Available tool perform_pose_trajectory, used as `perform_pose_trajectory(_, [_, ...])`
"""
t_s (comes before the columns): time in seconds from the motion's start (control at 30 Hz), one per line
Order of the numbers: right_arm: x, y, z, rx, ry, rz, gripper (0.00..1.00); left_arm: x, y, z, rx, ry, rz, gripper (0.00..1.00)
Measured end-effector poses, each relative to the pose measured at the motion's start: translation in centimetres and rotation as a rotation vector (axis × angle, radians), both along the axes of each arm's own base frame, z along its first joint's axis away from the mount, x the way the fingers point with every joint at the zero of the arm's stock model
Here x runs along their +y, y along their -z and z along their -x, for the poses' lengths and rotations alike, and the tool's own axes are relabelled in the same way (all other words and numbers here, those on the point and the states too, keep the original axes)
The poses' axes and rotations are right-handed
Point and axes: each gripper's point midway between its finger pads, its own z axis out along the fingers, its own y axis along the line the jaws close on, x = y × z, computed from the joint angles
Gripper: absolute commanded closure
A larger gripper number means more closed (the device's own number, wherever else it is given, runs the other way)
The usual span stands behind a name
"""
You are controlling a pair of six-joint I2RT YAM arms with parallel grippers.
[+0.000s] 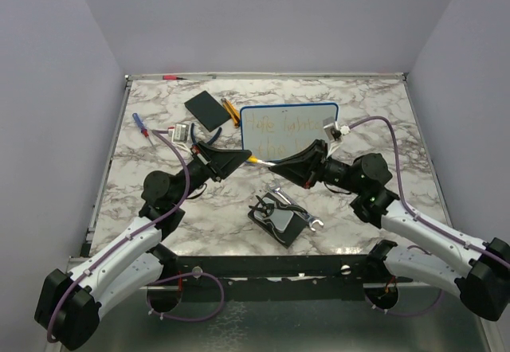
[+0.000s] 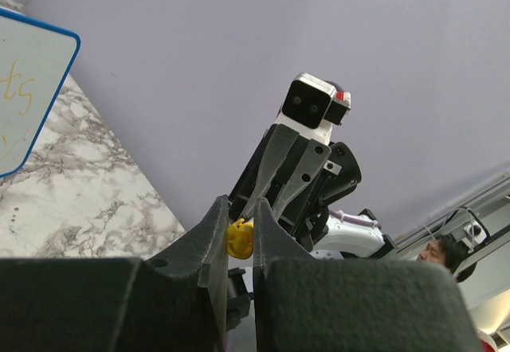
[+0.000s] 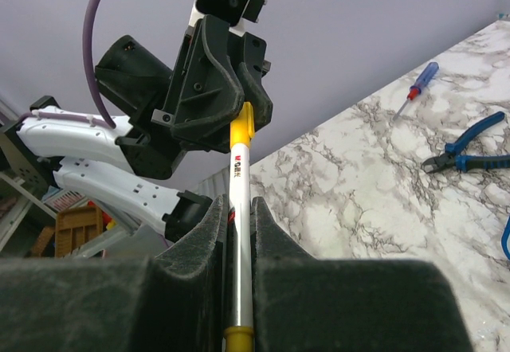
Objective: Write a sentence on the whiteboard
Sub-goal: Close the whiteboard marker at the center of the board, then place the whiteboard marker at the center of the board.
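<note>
**Whiteboard**, one. Upper centre of the top view, flat on the marble table, long axis running left to right across the frame. Also caught at the upper left of the left wrist view.

**Sentence**, one, in two short lines. Faint orange strokes on the board, thin but partly readable.

**Marker**, one in hand. White-and-silver barrel with yellow ends. Long axis left to right in the top view, roughly parallel to the board's lower edge and just below it, clear of the board surface.

**Left gripper**, one. Pinched together on the yellow cap at the marker's end.

**Right gripper**, one. Clamped on the barrel, tip to tip with the other claw, just below the board's lower left corner.

**Bearing for the coming move.** Board directly up-frame of both claws, near but apart. Right arm judged the nearer, lying along the board's lower edge. Cap going on or coming off: cannot tell. With two lines already written, capping is judged more likely.

**Other stock, counted.**
- Black pad, one, upper left of centre.
- Orange utility knife, one, beside the pad.
- Screwdriver, one, left.
- Blue pliers, one pair.
- Red pen, one, at the top edge.
- Black tool holder, one, lower centre.
</note>
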Motion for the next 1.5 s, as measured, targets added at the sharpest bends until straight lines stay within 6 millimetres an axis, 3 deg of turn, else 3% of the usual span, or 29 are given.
perform_pose_trajectory(1.03, [1.7,-3.6,-0.9,-0.104,-0.047,-0.084,1.00,1.0,-4.2,-0.5,-0.109,-0.157,0.152,1.00])
perform_pose_trajectory(1.07, [1.6,-3.7,-0.8,-0.106,-0.046,-0.086,1.00,1.0,-4.1,-0.5,-0.111,-0.159,0.146,0.97])
perform_pose_trajectory(1.2, [1.2,-3.2,-1.2,-0.084,-0.006,-0.055,0.99,0.7,-3.0,-1.3,-0.107,-0.195,0.063,0.52])
perform_pose_trajectory(1.3, [0.8,-2.6,-2.0,-0.046,0.071,-0.017,0.99,-0.8,-0.6,-0.8,-0.085,-0.136,-0.083,0.29])
perform_pose_trajectory(1.4, [-0.1,-1.4,-2.8,-0.003,0.160,0.039,0.99,-1.3,3.0,-1.5,-0.039,-0.131,-0.286,0.17])
perform_pose_trajectory(1.5, [-1.9,-0.4,-3.5,0.045,0.267,0.083,1.00,-0.6,3.4,-2.4,-0.048,-0.164,-0.396,0.07])
